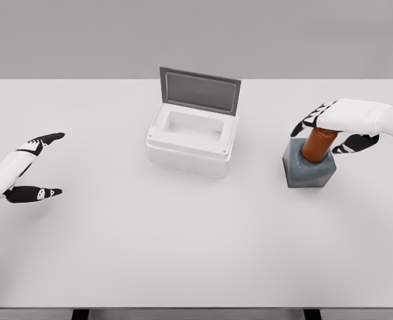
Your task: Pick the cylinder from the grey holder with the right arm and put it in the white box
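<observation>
An orange-brown cylinder (318, 147) stands upright in the grey holder (308, 171) on the right side of the table. My right hand (328, 132) reaches in from the right edge, its palm lying over the cylinder's top. Its fingers (308, 121) stretch out to the cylinder's left and its thumb (355, 143) points out on the right; they are spread, not closed on it. The white box (191, 141) sits mid-table with its grey lid (199, 91) propped up at the back and its cavity bare. My left hand (38, 167) rests open at the left edge.
The white table (183, 253) ends in a front edge along the bottom of the view. About a hand's width of bare surface separates the box from the holder.
</observation>
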You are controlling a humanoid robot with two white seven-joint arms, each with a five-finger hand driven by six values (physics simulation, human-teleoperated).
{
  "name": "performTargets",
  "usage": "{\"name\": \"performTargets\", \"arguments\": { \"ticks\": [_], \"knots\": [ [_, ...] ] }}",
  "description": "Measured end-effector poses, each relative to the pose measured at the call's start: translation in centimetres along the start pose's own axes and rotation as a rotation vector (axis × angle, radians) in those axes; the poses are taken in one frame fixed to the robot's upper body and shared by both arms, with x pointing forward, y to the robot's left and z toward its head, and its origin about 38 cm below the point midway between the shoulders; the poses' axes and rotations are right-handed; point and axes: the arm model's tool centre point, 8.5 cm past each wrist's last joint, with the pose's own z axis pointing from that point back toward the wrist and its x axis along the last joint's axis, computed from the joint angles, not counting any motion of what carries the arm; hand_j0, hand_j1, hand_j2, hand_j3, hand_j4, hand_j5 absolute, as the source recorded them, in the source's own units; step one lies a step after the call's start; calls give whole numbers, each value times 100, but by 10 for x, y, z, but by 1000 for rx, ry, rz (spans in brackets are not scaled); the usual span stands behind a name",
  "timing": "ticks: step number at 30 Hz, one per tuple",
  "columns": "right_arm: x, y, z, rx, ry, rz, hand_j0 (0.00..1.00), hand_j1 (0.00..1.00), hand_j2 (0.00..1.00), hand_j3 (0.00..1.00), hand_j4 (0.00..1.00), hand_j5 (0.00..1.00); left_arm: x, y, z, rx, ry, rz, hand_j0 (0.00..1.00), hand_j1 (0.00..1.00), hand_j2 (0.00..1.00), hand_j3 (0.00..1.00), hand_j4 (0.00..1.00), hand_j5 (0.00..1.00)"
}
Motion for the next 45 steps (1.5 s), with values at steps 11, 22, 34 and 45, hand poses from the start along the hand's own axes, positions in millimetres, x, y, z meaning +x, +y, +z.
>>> {"name": "performTargets", "arguments": {
  "ticks": [11, 22, 34, 45],
  "knots": [
    [1, -2, 0, -4, -1, 3, 29, 29, 29, 29, 29, 29, 0, 0, 0, 4, -1, 4, 100, 100, 100, 100, 100, 100],
    [9, -28, 4, -61, -30, 58, 25, 25, 25, 25, 25, 25, 0, 0, 0, 5, 0, 6, 100, 100, 100, 100, 100, 100],
    [52, -59, -39, -153, -189, 92, 25, 25, 25, 25, 25, 25, 0, 0, 0, 5, 0, 6, 100, 100, 100, 100, 100, 100],
    [80, -83, -76, -210, -272, 91, 26, 26, 26, 26, 26, 26, 0, 0, 0, 5, 0, 6, 100, 100, 100, 100, 100, 100]
  ]
}}
